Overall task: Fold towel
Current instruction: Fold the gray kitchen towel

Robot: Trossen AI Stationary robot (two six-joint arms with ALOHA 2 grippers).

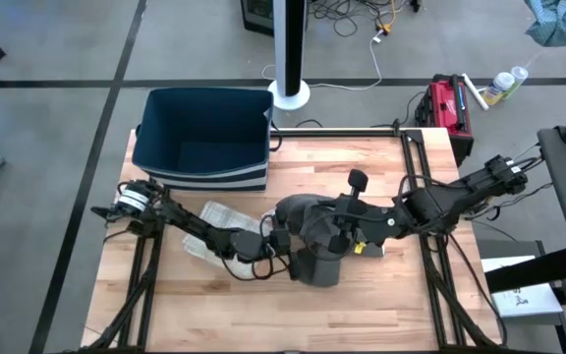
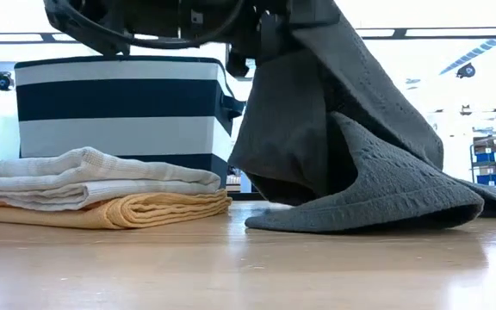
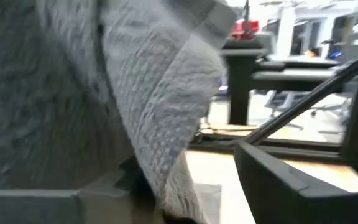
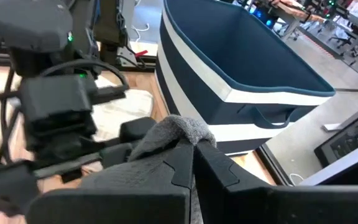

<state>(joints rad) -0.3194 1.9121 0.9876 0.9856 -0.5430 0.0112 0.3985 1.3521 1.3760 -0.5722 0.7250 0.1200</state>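
Where the two arms meet over the middle of the wooden worktop [image 1: 214,305], the grey towel [image 1: 314,231] hangs between them as a bunched heap, its lower folds resting on the wood. In the low view its waffle weave [image 2: 377,176] drapes down from above and spreads into a thick curl that touches the surface.

The right pincer [image 4: 193,163] is clamped shut on a ridge of the towel — the cloth pokes up between the two dark fingers, which are pressed together. The left pincer [image 1: 281,239] sits at the towel's left edge (its own camera is almost filled by the fabric); its fingers stand apart, and I cannot tell whether they have any cloth between them.

Left of the grey towel lies a stack of folded towels [image 2: 93,198] — pale ones on top of a yellow one — flat on the worktop under the left arm. Behind them, at the far left edge, stands a navy-and-white striped bin [image 1: 202,140], open at the top.
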